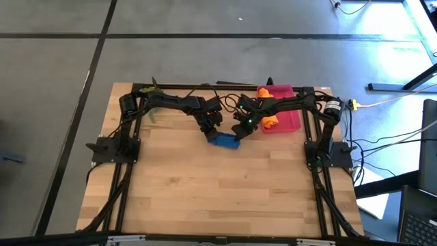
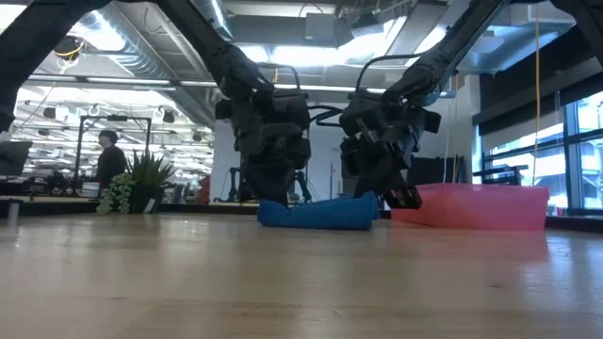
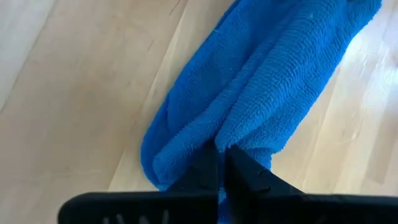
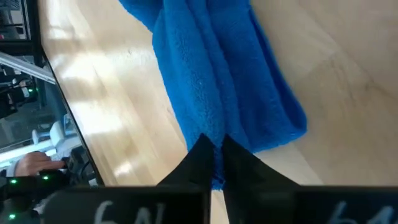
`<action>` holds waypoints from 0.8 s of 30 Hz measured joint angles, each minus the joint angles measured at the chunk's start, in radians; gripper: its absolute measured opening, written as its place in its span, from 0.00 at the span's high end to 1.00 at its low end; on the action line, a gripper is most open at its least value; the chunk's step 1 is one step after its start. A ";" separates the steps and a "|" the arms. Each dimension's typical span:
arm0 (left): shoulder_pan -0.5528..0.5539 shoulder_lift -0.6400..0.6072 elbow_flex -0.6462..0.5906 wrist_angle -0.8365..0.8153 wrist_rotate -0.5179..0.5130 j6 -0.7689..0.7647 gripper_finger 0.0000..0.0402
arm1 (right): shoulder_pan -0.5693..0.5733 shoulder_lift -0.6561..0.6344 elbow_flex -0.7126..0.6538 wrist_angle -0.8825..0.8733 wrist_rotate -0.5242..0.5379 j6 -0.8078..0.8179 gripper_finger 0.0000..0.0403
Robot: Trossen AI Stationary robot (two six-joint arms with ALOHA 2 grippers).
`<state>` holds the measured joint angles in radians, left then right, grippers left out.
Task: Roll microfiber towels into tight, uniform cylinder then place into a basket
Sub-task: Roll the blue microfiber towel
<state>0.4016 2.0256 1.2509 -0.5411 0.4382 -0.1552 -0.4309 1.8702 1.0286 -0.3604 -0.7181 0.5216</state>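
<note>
The blue microfiber towel (image 1: 224, 141) lies on the wooden table as a loose roll (image 2: 316, 213), its long side on the wood. My left gripper (image 1: 214, 135) is shut on its left end and my right gripper (image 1: 239, 134) is shut on its right end. Both arms slant down onto it from the far side. The orange towel (image 1: 270, 122) lies bunched in the pink basket (image 1: 290, 121), which stands at the far right of the table. My left gripper pinches a raised fold of the blue towel (image 3: 219, 142) between its two fingers, at the roll's left end. The fingers slant down from the far side and point along the roll. The towel rests on the table. My right gripper pinches a ridge of the blue towel (image 4: 210, 127) between its two fingers, at the roll's right end. It slants down from the far right, and the roll runs away from the fingertips along the wood.
The basket's long wall (image 2: 480, 207) stands just right of the roll. A small green plant (image 2: 132, 184) stands at the table's far left corner. A person (image 2: 108, 155) shows in the room beyond. Bare wood stretches toward the near edge (image 1: 218, 198).
</note>
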 joint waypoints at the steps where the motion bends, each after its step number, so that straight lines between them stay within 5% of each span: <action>1: -0.004 0.008 0.000 0.005 -0.001 0.000 1.00 | 0.000 0.000 0.000 0.001 -0.001 0.005 0.95; 15: -0.005 0.010 -0.001 0.015 -0.002 0.000 1.00 | 0.000 0.000 -0.002 0.023 -0.012 -0.029 0.88; 20: -0.005 0.011 -0.001 0.014 -0.002 0.000 1.00 | 0.000 0.000 -0.002 0.024 -0.006 0.000 0.77; 24: -0.005 0.011 -0.001 0.014 -0.002 0.000 1.00 | 0.000 0.000 -0.002 0.028 0.096 -0.012 0.67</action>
<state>0.3965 2.0361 1.2495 -0.5270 0.4362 -0.1551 -0.4313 1.8702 1.0264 -0.3325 -0.6218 0.5101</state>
